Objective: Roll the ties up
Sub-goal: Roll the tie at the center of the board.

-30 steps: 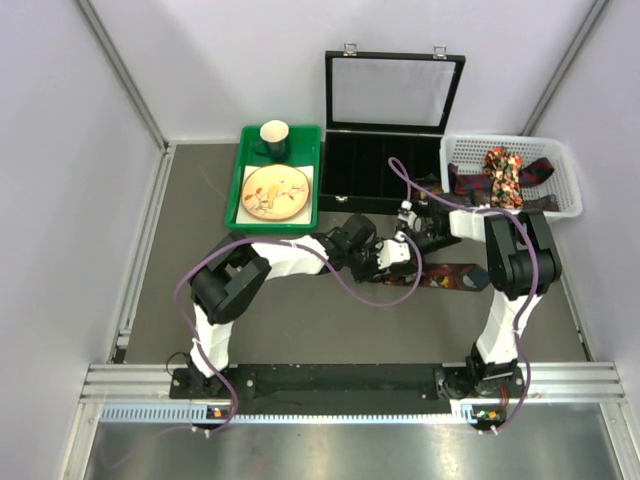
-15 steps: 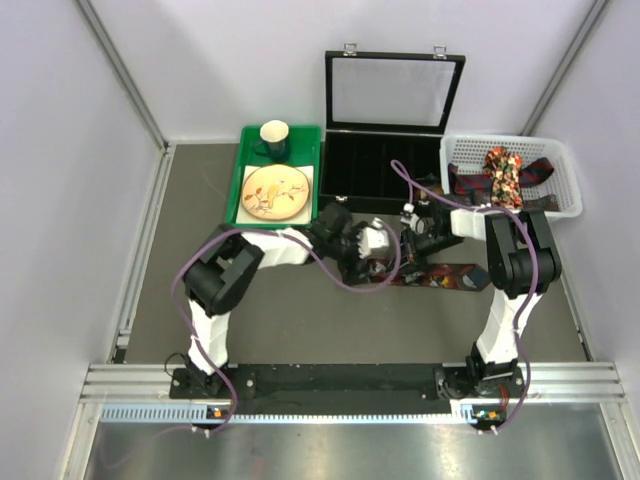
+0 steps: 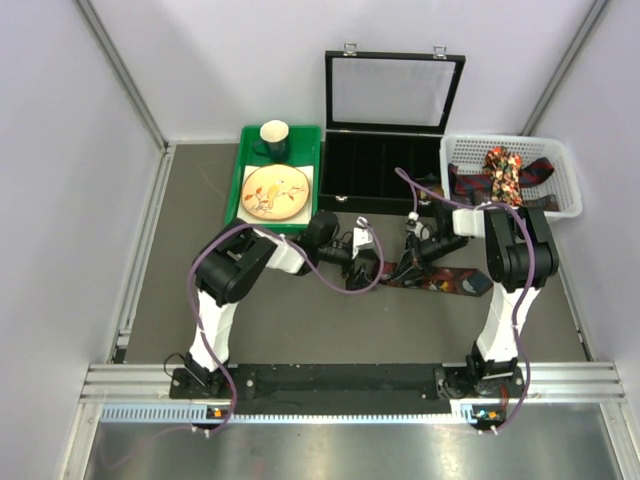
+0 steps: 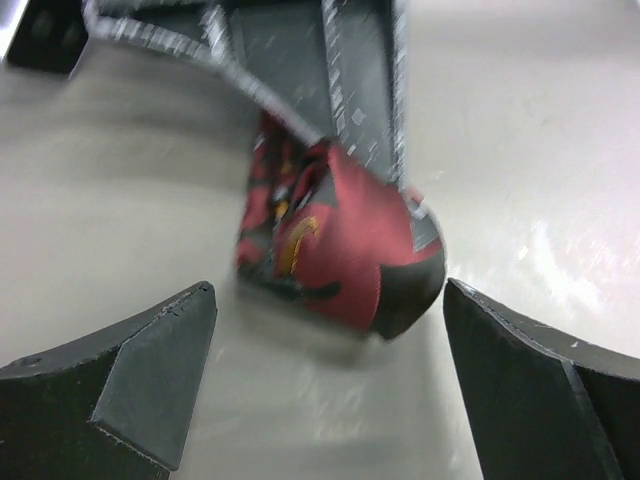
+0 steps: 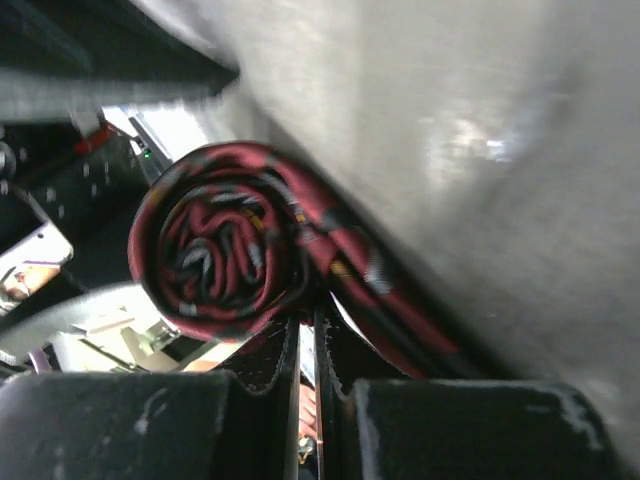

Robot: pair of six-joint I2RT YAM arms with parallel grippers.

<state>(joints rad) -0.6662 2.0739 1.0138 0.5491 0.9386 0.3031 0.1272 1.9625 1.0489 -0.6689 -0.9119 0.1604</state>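
The dark red patterned fabric tie (image 4: pixel 340 240) sits half rolled in the middle of the grey surface (image 3: pixel 300 320). Its flat tail runs toward 3 o'clock. The left end effector (image 4: pixel 328 300) is released, with its fingers spread wide on both sides of the roll and not touching it. The right end effector (image 5: pixel 306 345) is clenched and seems to pinch the roll's edge at 3 o'clock. With only that thin pinch, the roll could spring loose or slip out. The pinch spot is hard to see. The left wrist view is blurry, and from above the arms hide the roll.
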